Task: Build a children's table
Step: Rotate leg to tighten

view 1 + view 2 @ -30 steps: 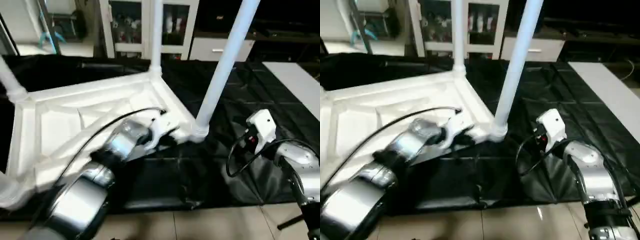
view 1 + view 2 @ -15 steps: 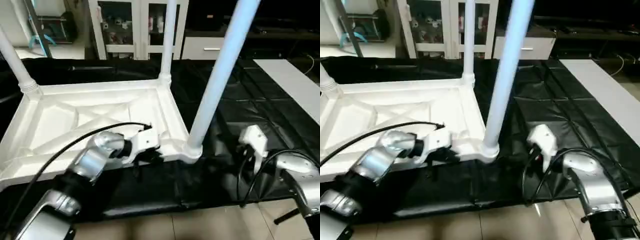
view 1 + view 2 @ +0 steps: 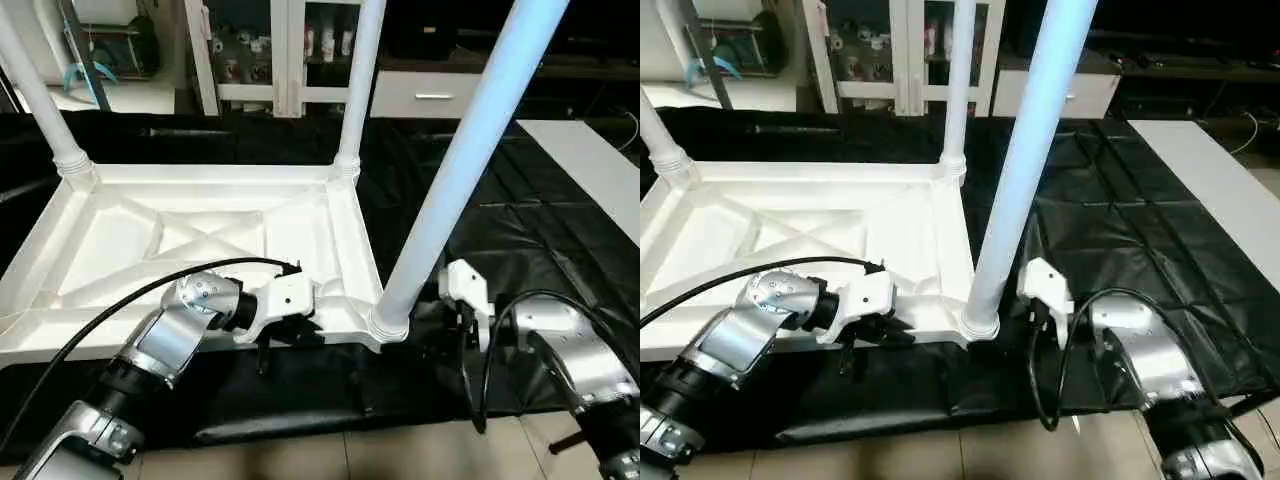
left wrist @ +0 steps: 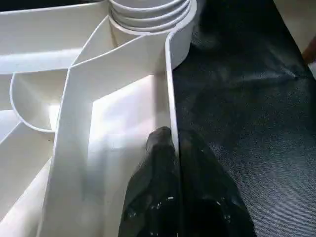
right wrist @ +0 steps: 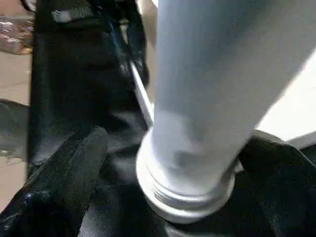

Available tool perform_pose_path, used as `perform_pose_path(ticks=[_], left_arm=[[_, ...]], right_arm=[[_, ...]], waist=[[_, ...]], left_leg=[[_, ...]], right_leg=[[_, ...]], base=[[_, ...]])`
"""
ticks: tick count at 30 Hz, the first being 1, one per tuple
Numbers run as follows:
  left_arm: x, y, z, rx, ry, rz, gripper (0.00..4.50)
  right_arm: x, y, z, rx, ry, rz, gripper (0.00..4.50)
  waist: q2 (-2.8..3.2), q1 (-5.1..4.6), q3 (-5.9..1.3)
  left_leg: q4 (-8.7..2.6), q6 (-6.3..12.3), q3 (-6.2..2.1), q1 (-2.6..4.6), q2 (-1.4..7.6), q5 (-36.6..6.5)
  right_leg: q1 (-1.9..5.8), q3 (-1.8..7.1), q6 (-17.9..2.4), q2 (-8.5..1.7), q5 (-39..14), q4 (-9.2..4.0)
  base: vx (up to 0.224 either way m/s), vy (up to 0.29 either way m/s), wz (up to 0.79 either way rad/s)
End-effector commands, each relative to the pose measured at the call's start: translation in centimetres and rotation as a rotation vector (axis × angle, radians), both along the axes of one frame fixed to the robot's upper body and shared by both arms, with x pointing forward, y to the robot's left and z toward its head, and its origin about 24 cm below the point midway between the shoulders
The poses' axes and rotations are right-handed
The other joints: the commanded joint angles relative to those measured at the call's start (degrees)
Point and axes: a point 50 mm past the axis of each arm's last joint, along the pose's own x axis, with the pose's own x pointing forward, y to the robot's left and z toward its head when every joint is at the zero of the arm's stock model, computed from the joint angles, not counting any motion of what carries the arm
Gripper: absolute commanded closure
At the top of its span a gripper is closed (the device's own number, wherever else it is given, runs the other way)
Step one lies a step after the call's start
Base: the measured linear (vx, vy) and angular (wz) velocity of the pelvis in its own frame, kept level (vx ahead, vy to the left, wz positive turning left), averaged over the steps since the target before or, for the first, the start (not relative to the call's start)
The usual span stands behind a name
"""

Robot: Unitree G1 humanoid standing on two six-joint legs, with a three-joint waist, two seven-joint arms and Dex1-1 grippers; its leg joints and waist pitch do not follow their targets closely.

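The children's tabletop (image 3: 200, 240) lay upside down on the black sheet (image 3: 520, 230) over the work table, ribbed underside up. Legs stood in the far-left, far-right and near-right corner sockets. The left claw (image 4: 173, 163) was clenched on the tabletop's near rim, one finger inside the wall and one outside, probably to steady the top against turning. The right claw (image 5: 163, 163) stood released, its fingers (image 5: 64, 168) spread either side of the near-right leg (image 3: 450, 180) just above its threaded collar, seemingly placed to grip and twist that leg home. The leg leaned slightly right, so it looked not fully seated.
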Motion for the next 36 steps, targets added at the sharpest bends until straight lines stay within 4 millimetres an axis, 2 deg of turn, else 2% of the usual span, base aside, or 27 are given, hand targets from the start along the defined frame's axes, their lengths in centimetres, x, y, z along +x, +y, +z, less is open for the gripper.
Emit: perform_pose_path(ticks=[1, 4, 8, 14, 15, 17, 26, 29, 31, 33, 35, 36], left_arm=[[-1.7, 0.0, -2.7, 0.052, 0.137, -0.034, 4.50], [-1.8, 0.0, -2.6, 0.049, 0.142, -0.034, 4.50], [-1.9, -0.1, -2.6, 0.051, 0.151, -0.036, 4.50], [-1.9, 0.0, -2.7, 0.055, 0.156, -0.033, 4.50], [-1.9, 0.0, -2.7, 0.056, 0.157, -0.032, 4.50], [-2.0, 0.0, -2.7, 0.056, 0.158, -0.031, 4.50], [-2.1, 0.0, -2.8, 0.058, 0.162, -0.026, 4.50], [-1.9, -0.2, -2.9, 0.036, 0.158, 0.020, 4.50], [-1.2, -0.6, -2.7, -0.020, 0.151, 0.119, 4.50], [-0.6, -0.9, -2.4, -0.062, 0.152, 0.192, 4.50], [-0.3, -1.2, -2.3, -0.077, 0.145, 0.226, 4.50], [0.3, -1.8, -2.2, -0.098, 0.141, 0.287, 4.50]], right_arm=[[0.2, 0.0, 0.1, 0.002, 0.011, 0.020, 0.32], [0.6, 0.2, -0.1, 0.013, 0.026, 0.021, 0.50], [1.1, 0.6, -0.3, 0.031, 0.048, 0.030, 0.96], [1.4, 1.0, -0.7, 0.023, 0.061, 0.054, 1.41], [1.4, 1.0, -0.8, 0.019, 0.063, 0.060, 1.61], [1.4, 1.0, -0.9, 0.009, 0.066, 0.071, 1.70], [1.3, 0.7, -1.7, -0.042, 0.083, 0.099, 2.19], [1.7, 0.6, -2.0, -0.028, 0.086, 0.012, 2.32], [2.8, 0.4, -2.5, -0.010, 0.097, -0.183, 2.34], [3.5, 0.2, -2.9, -0.006, 0.102, -0.308, 2.36], [3.7, 0.3, -3.0, 0.004, 0.108, -0.359, 2.38], [4.0, 1.1, -3.5, 0.031, 0.131, -0.441, 2.38]], waist=[[-0.77, -0.07, -2.53], [-0.79, -0.07, -2.56], [-0.67, -0.07, -2.71], [-0.82, -0.02, -2.79], [-0.80, -0.02, -2.75], [-0.95, -0.02, -2.74], [-0.92, -0.14, -2.71], [-1.11, -0.23, -2.66], [-1.14, -0.46, -2.50], [-1.21, -1.53, -2.26], [-1.22, -2.07, -2.23], [-1.28, -2.75, -2.01]], left_leg=[[-3.93, 4.18, -0.45, -0.03, 1.70, -14.74], [-3.90, 3.86, -0.43, 0.02, 1.63, -14.74], [-3.82, 3.75, -0.44, 0.15, 1.64, -14.05], [-3.65, 4.40, -0.32, 0.20, 1.59, -12.46], [-3.67, 4.40, -0.32, 0.21, 1.56, -12.81], [-3.70, 4.21, -0.35, 0.20, 1.57, -13.62], [-3.89, 3.46, -0.46, 0.34, 1.64, -15.40], [-3.97, 3.05, -0.50, 0.42, 1.66, -16.39], [-4.16, 2.25, -0.68, 0.35, 1.64, -18.01], [-4.35, 0.26, -1.10, 0.39, 1.45, -21.70], [-4.35, -0.28, -1.43, 0.30, 1.37, -23.25], [-4.22, -0.28, -1.62, 0.36, 1.27, -26.07]], right_leg=[[2.42, 1.97, -12.21, -1.69, -17.86, -3.42], [2.46, 1.95, -12.34, -1.68, -17.99, -3.44], [2.50, 1.93, -13.09, -1.66, -16.40, -3.22], [2.67, 1.94, -14.07, -1.58, -13.76, -2.84], [2.68, 1.92, -14.09, -1.58, -14.21, -2.92], [2.71, 1.90, -13.86, -1.66, -15.47, -2.99], [2.62, 1.88, -13.34, -1.52, -16.53, -3.17], [2.52, 1.89, -12.93, -1.55, -18.25, -3.39], [2.47, 1.87, -12.01, -1.59, -21.04, -3.65], [2.21, 1.57, -10.27, -1.51, -26.81, -4.13], [2.28, 1.39, -9.07, -1.68, -29.75, -4.40], [1.88, 1.19, -7.33, -1.63, -33.65, -5.03]], base=[[0.000, 0.000, 0.00], [0.000, 0.000, 0.00], [0.000, 0.000, 0.00], [0.000, 0.000, 0.00], [0.000, 0.000, 0.00], [0.000, 0.000, 0.00], [0.000, 0.000, 0.00], [0.000, 0.000, 0.00], [0.000, 0.000, 0.00], [-0.025, 0.006, -0.03], [-0.025, 0.006, -0.03], [0.000, 0.000, 0.00]])
